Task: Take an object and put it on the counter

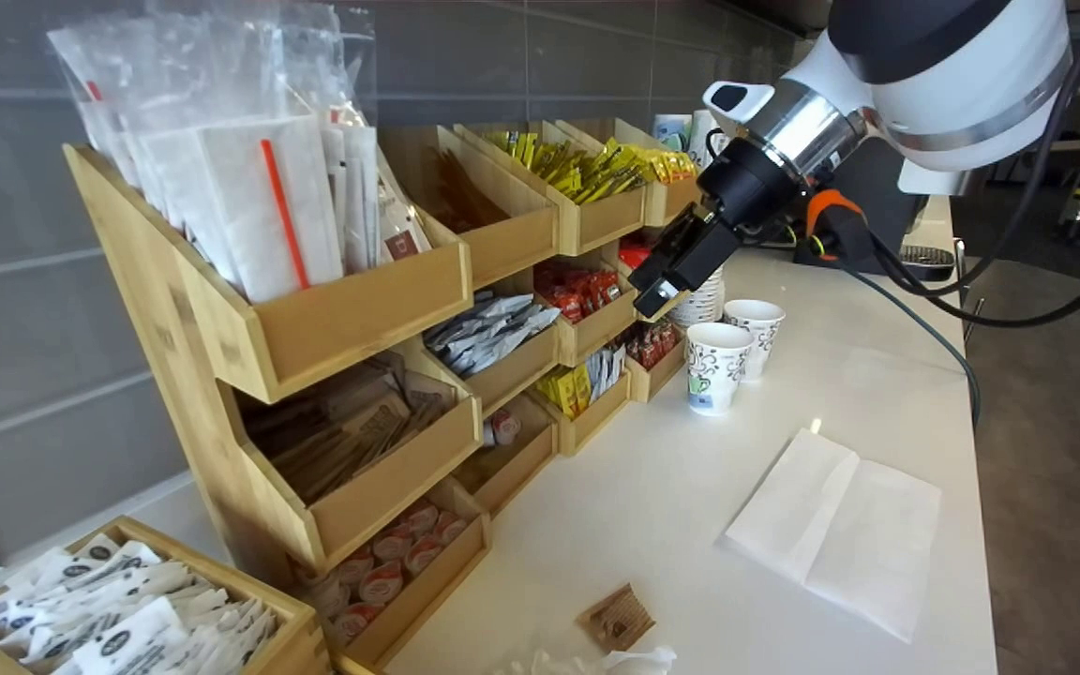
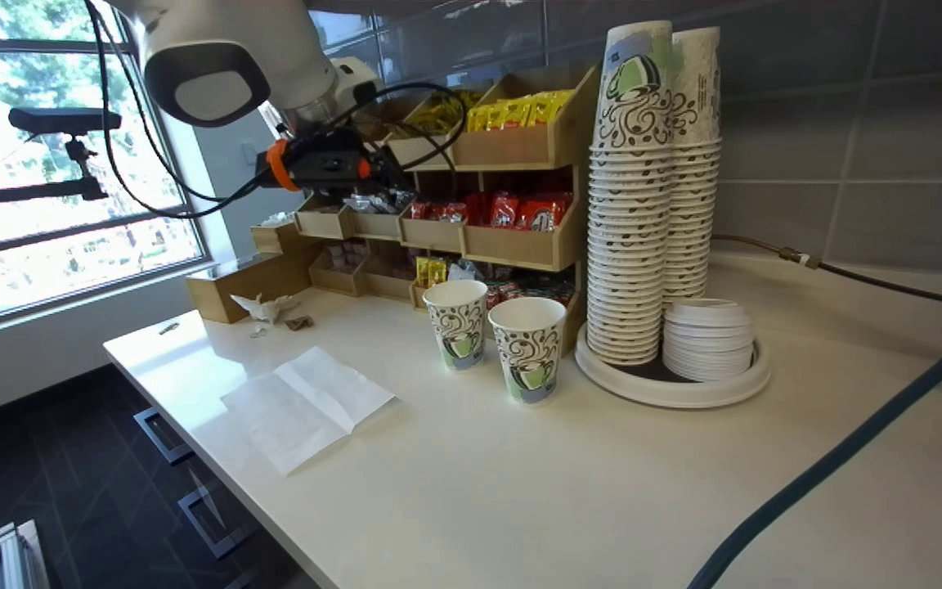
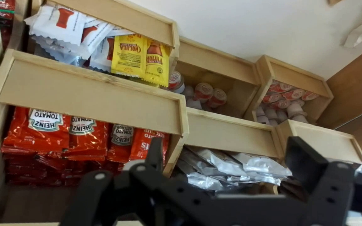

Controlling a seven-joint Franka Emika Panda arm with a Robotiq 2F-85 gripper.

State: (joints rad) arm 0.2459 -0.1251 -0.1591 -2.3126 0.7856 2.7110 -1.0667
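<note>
Small flat red ketchup packets [image 3: 49, 128] lie stacked in a middle-row bin in the wrist view. They also show in both exterior views [image 1: 580, 292] [image 2: 438, 212]. No red packet lies apart on the off-white counter [image 1: 634, 525] [image 2: 536, 499] [image 3: 231, 25]. My gripper [image 3: 229, 153] is open, with nothing between its fingers. Its fingers are spread across the view of the silver packets' bin, and the left one overlaps the edge of the ketchup bin. In the exterior views, the gripper [image 1: 657, 292] [image 2: 393, 176] hangs in front of the rack's middle tier.
The tiered wooden rack [image 1: 371, 309] holds several bins. Two paper cups [image 1: 718, 367] [image 1: 754, 328] stand in front of it. Tall cup stacks [image 2: 628, 245] and lids [image 2: 708, 343] stand beside it. A white sheet [image 1: 835, 530] and a brown square piece [image 1: 617, 619] lie on the counter.
</note>
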